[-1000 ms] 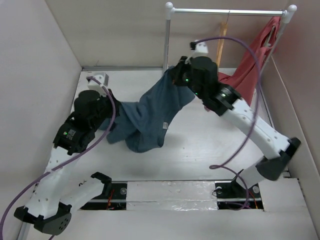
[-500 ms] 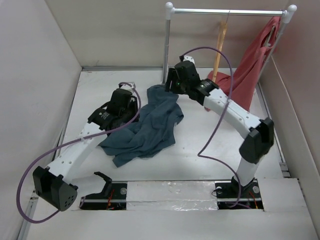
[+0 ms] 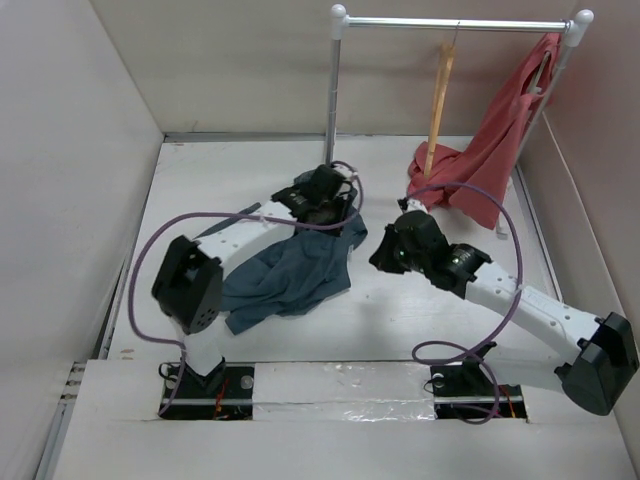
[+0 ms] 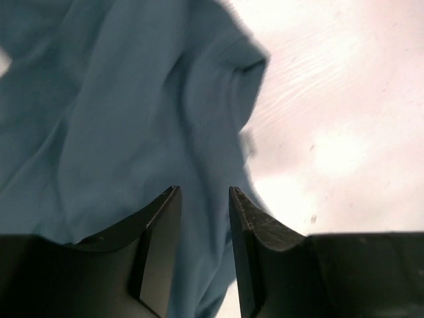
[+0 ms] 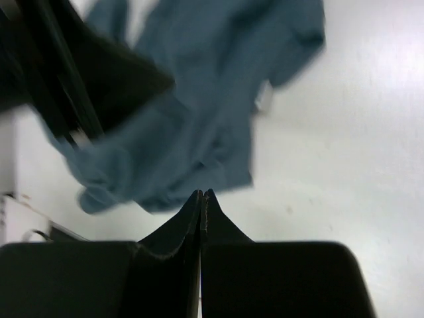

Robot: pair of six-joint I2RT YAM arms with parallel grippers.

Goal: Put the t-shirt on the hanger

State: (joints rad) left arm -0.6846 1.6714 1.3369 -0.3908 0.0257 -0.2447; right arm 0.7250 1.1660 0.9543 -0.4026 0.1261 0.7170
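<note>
The t-shirt (image 3: 285,272) lies crumpled on the white table (image 3: 200,180), left of centre and well apart from the hanger (image 3: 437,108), which hangs by its hook from the silver rail (image 3: 450,22) at the far right, turned edge-on to the overhead camera, just left of a coral-red garment (image 3: 495,140) draped from the same rail. My left arm reaches from the near left across the cloth, a purple cable (image 3: 150,260) looping beside it, and my left gripper (image 4: 203,199) sits over the shirt's far edge, near the foot of the rail's left post. Its fingers (image 4: 162,228) stand a narrow gap apart with nothing between them. Blue fabric fills the wrist camera's view beneath them, and a folded hem runs off to the right where bare table begins. I cannot tell whether the tips touch the cloth. My right arm lies low across the near right of the table, and my right gripper (image 5: 201,194) hangs over bare table just right of the shirt, pointing left toward it. Its two fingers are pressed together at the tips and hold nothing. In that wrist view the shirt spreads beyond them, with my left arm a dark blur at the upper left.
</note>
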